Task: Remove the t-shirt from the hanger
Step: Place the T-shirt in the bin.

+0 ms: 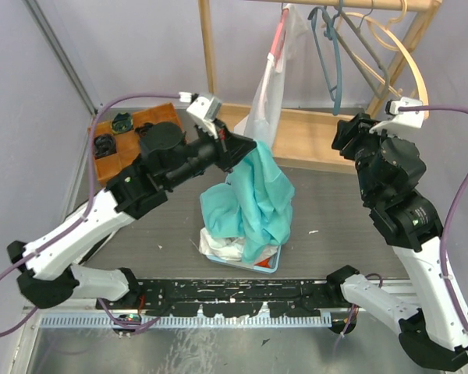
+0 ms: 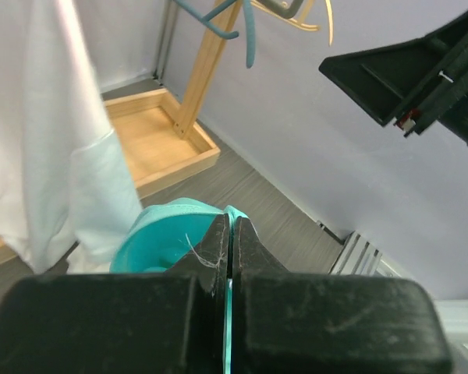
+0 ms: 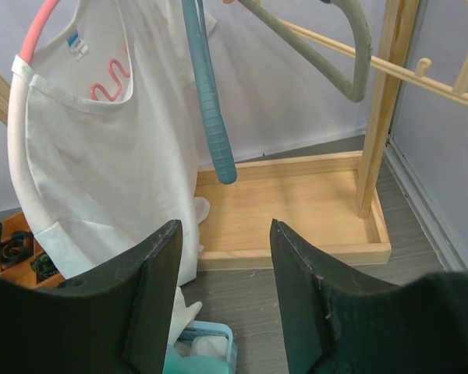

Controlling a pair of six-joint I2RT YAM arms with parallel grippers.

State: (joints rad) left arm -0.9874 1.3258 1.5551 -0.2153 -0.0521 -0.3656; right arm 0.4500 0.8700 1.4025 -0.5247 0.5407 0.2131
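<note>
Left gripper (image 2: 230, 227): clamps crumpled teal cloth (image 1: 261, 195).
Right gripper (image 3: 225, 234): spread, empty.
T-shirt (image 3: 101, 171): white, limp, on curved pink hanger (image 3: 33, 27), twelve o'clock.

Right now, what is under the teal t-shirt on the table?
The teal t-shirt drapes into a light blue tray; white cloth shows at the tray's left side. Something red-orange also shows at the tray's front right; the shirt covers the rest.
</note>
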